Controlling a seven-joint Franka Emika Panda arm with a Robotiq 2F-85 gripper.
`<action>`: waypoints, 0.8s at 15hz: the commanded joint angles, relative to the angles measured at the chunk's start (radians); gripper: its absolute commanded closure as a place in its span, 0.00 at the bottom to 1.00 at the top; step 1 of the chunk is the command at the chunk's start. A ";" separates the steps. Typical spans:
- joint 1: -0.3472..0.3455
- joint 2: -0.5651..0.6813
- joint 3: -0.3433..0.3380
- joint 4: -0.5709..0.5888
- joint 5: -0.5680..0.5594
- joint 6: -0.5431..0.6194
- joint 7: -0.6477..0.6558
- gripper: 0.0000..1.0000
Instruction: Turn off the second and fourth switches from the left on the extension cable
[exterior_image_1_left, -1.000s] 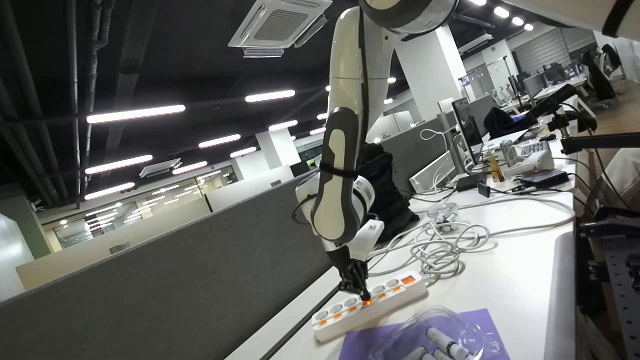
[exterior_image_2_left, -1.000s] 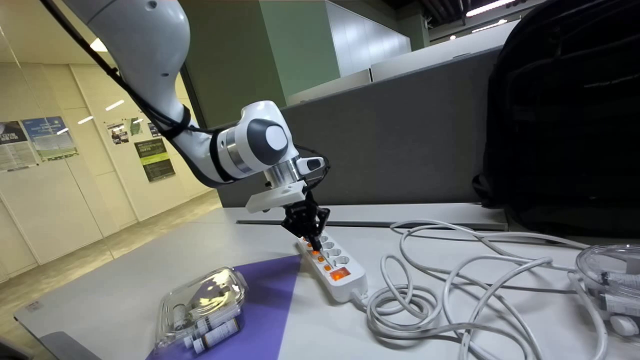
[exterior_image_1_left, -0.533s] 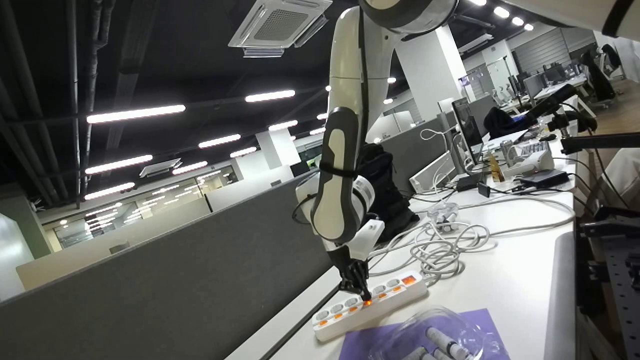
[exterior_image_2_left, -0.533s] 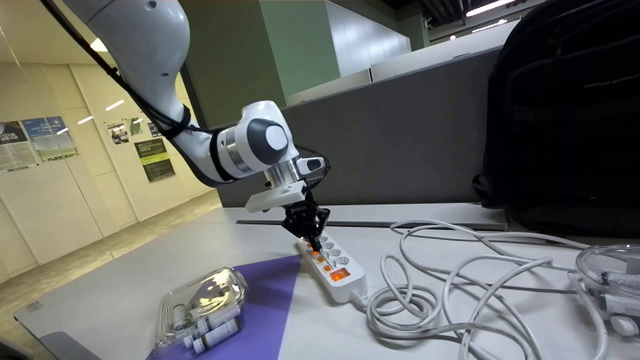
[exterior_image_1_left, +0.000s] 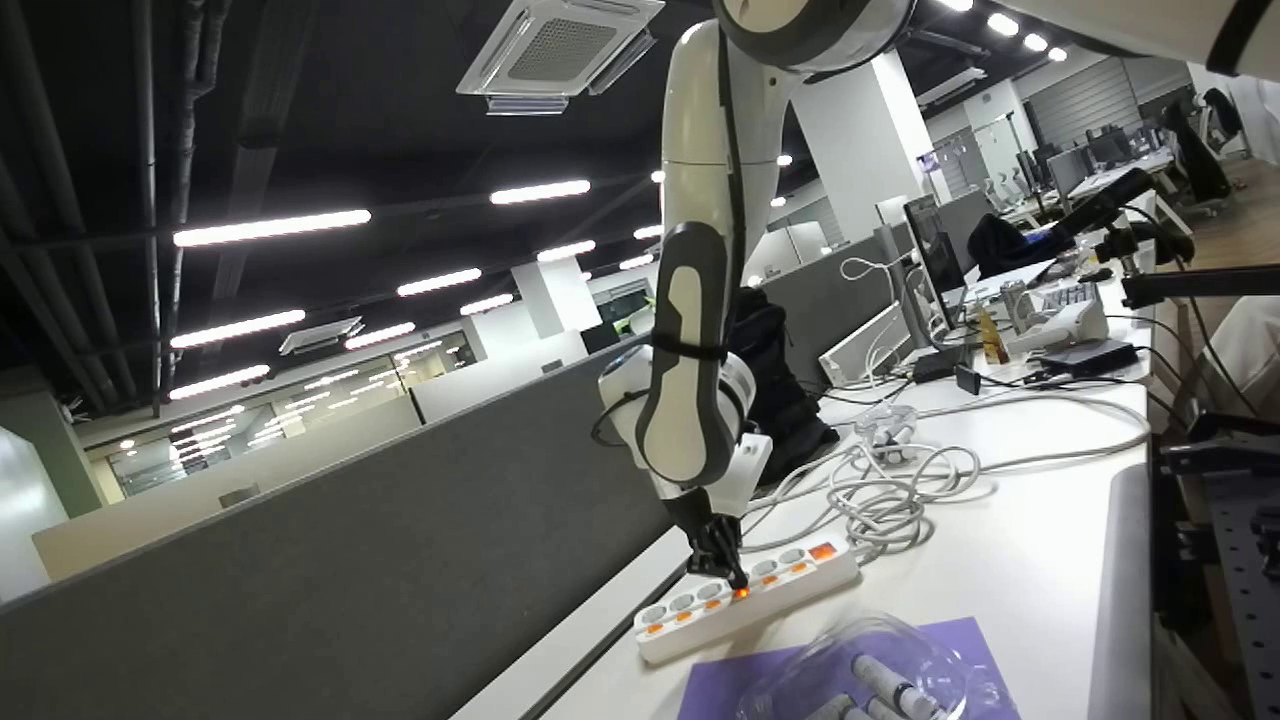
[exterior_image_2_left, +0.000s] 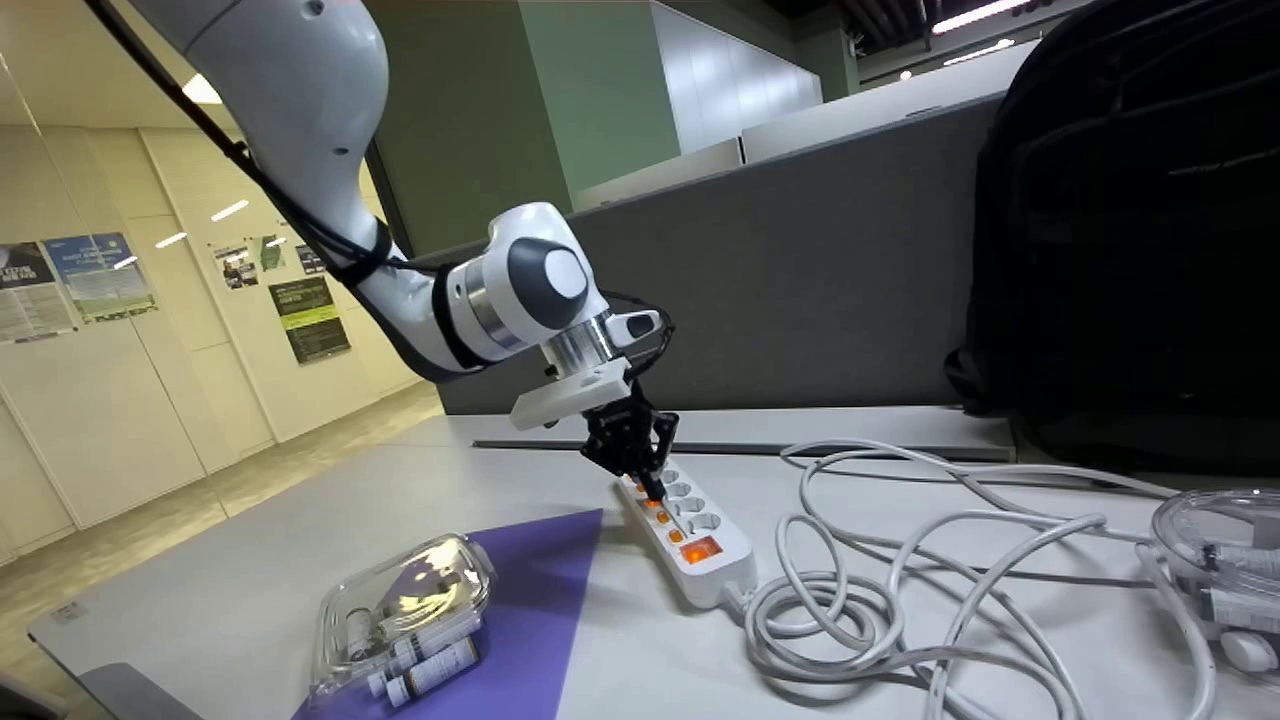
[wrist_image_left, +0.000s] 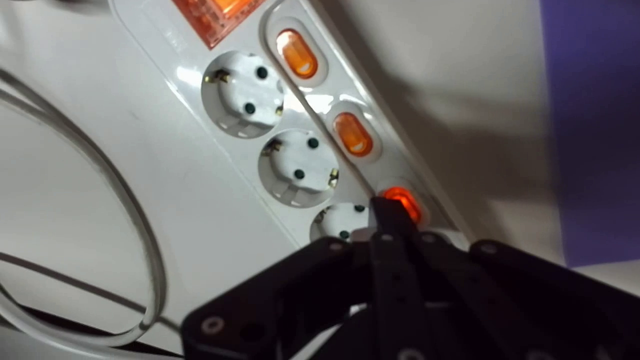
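The extension cable (exterior_image_1_left: 700, 633) is a white power strip with a row of orange switches beside its sockets; it also shows in an exterior view (exterior_image_2_left: 728, 565) and the wrist view (wrist_image_left: 192, 62). My gripper (exterior_image_1_left: 740, 582) is shut, its tips at the fourth switch (exterior_image_1_left: 741, 593) from the left in that view. In the wrist view, the fingertips (wrist_image_left: 395, 210) partly cover this switch (wrist_image_left: 409, 205), which glows bright red-orange. Contact cannot be told for certain. Two switches nearer the cord (wrist_image_left: 353, 134) look duller orange. The switches beyond the gripper are hidden in the wrist view.
A large orange main switch (exterior_image_2_left: 701, 550) is at the cord end. Coiled white cord (exterior_image_2_left: 830, 620) lies beyond it. A clear container with tubes (exterior_image_2_left: 405, 620) sits on a purple sheet (exterior_image_2_left: 540, 600) near the strip. A grey partition (exterior_image_2_left: 800, 280) and black backpack (exterior_image_2_left: 1130, 250) stand behind.
In the last half second my gripper and the power strip have shifted together toward the cord end, rightward in both exterior views. The tips stay at the same glowing switch.
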 joint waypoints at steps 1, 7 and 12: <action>0.010 0.078 -0.035 0.013 -0.056 0.040 0.006 1.00; -0.118 0.087 0.087 0.046 0.091 -0.110 -0.132 1.00; -0.051 0.115 -0.007 0.059 -0.029 -0.121 -0.067 1.00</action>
